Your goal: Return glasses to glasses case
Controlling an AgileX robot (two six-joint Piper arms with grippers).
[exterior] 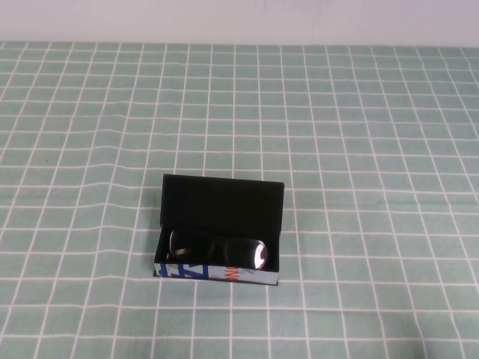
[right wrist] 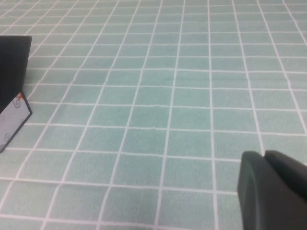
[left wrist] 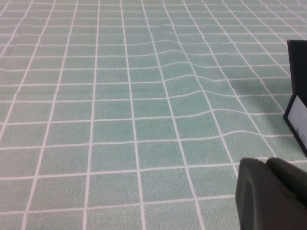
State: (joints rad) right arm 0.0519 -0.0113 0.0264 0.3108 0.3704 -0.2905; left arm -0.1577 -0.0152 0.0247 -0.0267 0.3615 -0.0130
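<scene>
The glasses (exterior: pixel 217 247) sit inside the open glasses case (exterior: pixel 221 198) mid-table, lid up at the far side, left gripper (left wrist: pixel 272 194) and right gripper (right wrist: pixel 271 190) well above the cloth either side, each pinched closed

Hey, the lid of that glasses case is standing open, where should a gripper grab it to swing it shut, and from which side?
Judging by its pose, take the lid at its free top edge, coming from above. It stands upright behind the glasses, hinged low on the glasses case, so that edge gives the most leverage. Left gripper and right gripper both hover off to the sides.
</scene>
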